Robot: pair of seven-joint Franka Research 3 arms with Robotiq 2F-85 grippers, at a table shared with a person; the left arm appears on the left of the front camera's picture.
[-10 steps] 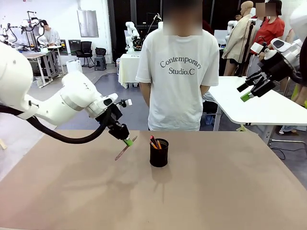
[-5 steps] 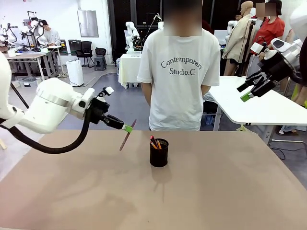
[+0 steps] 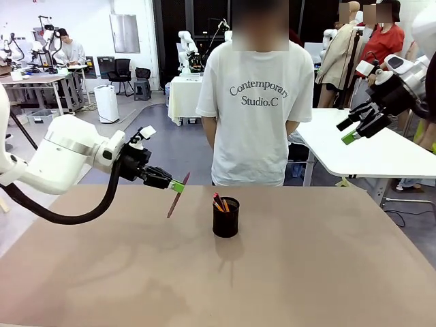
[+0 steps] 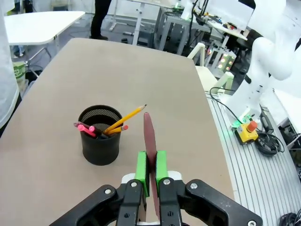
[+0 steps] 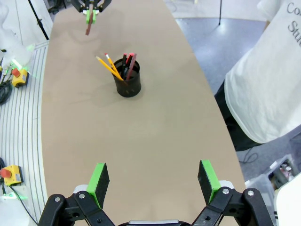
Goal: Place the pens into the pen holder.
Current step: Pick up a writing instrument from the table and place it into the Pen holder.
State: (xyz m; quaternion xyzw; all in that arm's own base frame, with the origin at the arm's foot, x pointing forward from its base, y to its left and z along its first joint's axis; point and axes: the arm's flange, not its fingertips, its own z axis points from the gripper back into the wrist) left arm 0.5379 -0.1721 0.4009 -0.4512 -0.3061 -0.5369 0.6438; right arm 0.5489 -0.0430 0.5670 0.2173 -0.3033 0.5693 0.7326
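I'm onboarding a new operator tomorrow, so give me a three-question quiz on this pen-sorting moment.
1. True or false: the left gripper is shut on the reddish-brown pen.
2. Where is that pen relative to the pen holder? A) inside it B) in the air beside it, on the robot's left C) flat on the table
3. Fill in: the right gripper holds ____.

Key: 1 true. 2 B. 3 nothing; its jaws stand wide open, raised away from the holder.
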